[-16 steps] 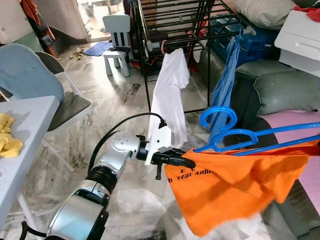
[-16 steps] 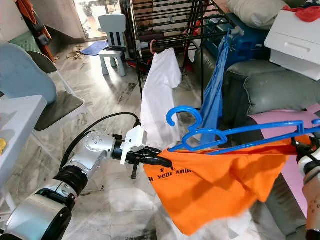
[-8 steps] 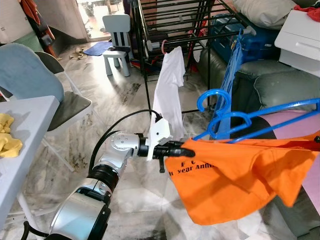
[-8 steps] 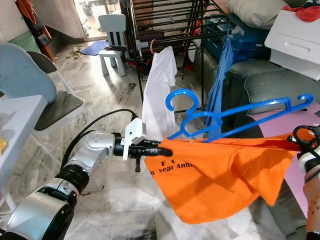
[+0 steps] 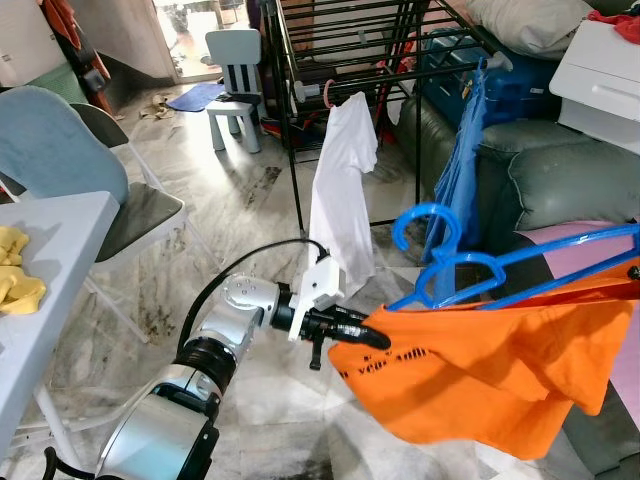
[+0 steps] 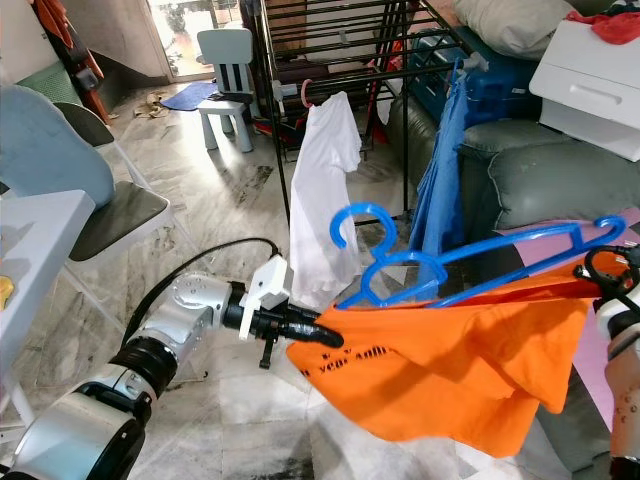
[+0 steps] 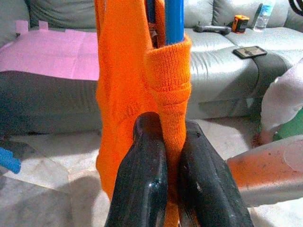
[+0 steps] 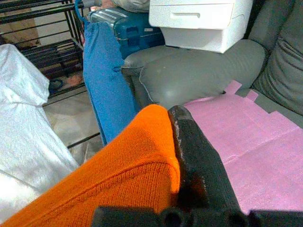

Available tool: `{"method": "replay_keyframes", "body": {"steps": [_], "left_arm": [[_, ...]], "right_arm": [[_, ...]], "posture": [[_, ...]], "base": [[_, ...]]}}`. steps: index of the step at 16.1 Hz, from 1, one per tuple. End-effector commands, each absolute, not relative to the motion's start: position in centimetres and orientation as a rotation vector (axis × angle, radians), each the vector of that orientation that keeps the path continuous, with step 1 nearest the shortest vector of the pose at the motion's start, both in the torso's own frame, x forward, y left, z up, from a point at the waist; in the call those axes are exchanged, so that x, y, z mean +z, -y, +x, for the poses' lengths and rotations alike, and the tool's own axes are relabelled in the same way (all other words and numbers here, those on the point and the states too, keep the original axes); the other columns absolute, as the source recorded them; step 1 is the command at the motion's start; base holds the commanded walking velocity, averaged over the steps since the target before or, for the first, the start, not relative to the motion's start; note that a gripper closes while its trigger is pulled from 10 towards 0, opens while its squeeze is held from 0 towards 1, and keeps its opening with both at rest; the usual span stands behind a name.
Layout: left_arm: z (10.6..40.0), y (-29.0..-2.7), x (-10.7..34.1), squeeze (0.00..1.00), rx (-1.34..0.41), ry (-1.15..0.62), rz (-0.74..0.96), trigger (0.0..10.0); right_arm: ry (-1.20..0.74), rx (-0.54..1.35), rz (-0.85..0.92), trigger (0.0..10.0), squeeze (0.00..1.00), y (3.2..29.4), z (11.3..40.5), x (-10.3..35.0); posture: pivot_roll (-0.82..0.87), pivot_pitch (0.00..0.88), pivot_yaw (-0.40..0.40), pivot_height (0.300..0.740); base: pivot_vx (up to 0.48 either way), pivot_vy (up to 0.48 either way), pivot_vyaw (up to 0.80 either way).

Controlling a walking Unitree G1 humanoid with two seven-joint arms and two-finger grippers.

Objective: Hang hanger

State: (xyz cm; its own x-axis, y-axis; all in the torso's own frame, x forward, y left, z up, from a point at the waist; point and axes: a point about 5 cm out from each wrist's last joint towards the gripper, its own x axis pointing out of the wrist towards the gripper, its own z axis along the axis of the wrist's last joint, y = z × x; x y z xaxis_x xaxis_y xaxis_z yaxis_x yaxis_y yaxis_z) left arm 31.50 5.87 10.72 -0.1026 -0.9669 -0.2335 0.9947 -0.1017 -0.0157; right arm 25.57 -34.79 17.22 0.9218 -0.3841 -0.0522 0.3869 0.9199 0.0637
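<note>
L gripper: your left gripper (image 5: 372,338) sits low centre, arm reaching fwd; its two black fingers (image 7: 142,189) are clamped on a fold of the orange knit T-shirt (image 5: 480,375), collar rib squeezed between them in the left wrist view.
R gripper: your right gripper (image 8: 189,156) is at the far right edge, near the sofa; black finger pressed against the shirt's other shoulder. Looks like it's pinching the cloth, but the 2nd finger is hidden, so that's prob. not certain.
Shirt: stretched between both grippers, sagging in the middle, dark print near the L gripper, hem hanging free above the floor.
Hanger: the blue plastic clothes hanger (image 5: 470,270) is threaded into the shirt; its bars run up from the L grip toward the R side, hook end curling up above the shirt, tilted, not on any rail. May be two hangers stacked, can't tell.
Floor: pale marble-look tiled floor (image 5: 240,200) under everything.
Table: grey table edge (image 5: 50,260) at your left w/ a yellow cloth (image 5: 15,275) on it; grey padded chair (image 5: 90,170) just behind.
Sofa: grey-green leather sofa (image 5: 560,175) on the right, pink sheet (image 8: 255,142) on its seat, white drawer box (image 5: 600,75) on top.
Rack: black metal drying rack (image 5: 340,60) beyond the shirt, w/ a white T-shirt (image 5: 340,190) and a blue garment (image 5: 460,170) hanging from it.
Far: small white child's chair (image 5: 235,85) behind the rack's left side.
</note>
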Motion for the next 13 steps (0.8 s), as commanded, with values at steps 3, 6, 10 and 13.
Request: {"method": "replay_keyframes", "body": {"steps": [3, 6, 10, 13], "left_arm": [[31.2, -9.5, 9.0, 0.00, -1.654, -0.346, 0.303, 0.0], [31.3, -9.8, 8.5, 0.00, -1.610, -0.373, 0.342, 0.0], [30.7, -10.1, 7.9, 0.00, -1.656, -0.430, 0.376, 0.0], [30.5, -10.6, 7.4, 0.00, -1.655, -0.471, 0.417, 0.0]], "right_arm": [[0.061, -0.503, 0.014, 0.0, 0.00, 37.1, 24.9, 20.1], [0.075, -0.497, 0.009, 0.0, 0.00, 37.0, 25.0, 20.4], [0.096, -0.493, -0.019, 0.0, 0.00, 37.0, 25.0, 21.0], [0.111, -0.496, -0.030, 0.0, 0.00, 37.2, 25.1, 21.5]], "posture": [[-0.06, 0.000, 0.031, 0.740], [-0.06, 0.000, 0.031, 0.740], [-0.06, 0.000, 0.031, 0.740], [-0.06, 0.000, 0.032, 0.740]], "base": [[0.000, 0.000, 0.00], [0.000, 0.000, 0.00], [0.000, 0.000, 0.00], [0.000, 0.000, 0.00]]}}
